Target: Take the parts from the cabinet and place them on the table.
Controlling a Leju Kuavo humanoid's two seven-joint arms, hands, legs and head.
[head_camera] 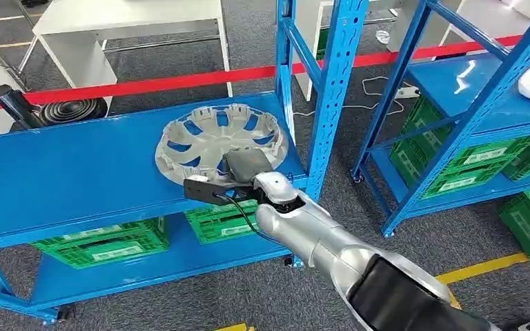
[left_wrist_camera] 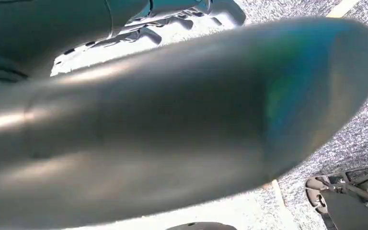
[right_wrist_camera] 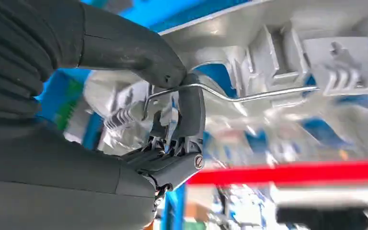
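A silver hubcap (head_camera: 214,138) lies hollow side up on the blue cabinet shelf (head_camera: 62,179), near the shelf's right post. My right hand (head_camera: 245,169) reaches over the shelf's front edge onto the hubcap's near rim. In the right wrist view the thumb (right_wrist_camera: 124,48) and dark fingers (right_wrist_camera: 191,110) pinch the hubcap (right_wrist_camera: 287,43) at its rim, by the wire ring. In the left wrist view a blurred grey shape (left_wrist_camera: 172,129) sits close to the lens over grey carpet; how my left hand's fingers lie cannot be made out.
A blue upright post (head_camera: 331,96) stands just right of the hubcap. Green crates (head_camera: 110,245) sit on the lower shelf. A second blue rack (head_camera: 469,89) with green crates (head_camera: 469,165) stands to the right. Red tape (head_camera: 179,81) and a white table (head_camera: 131,21) lie behind.
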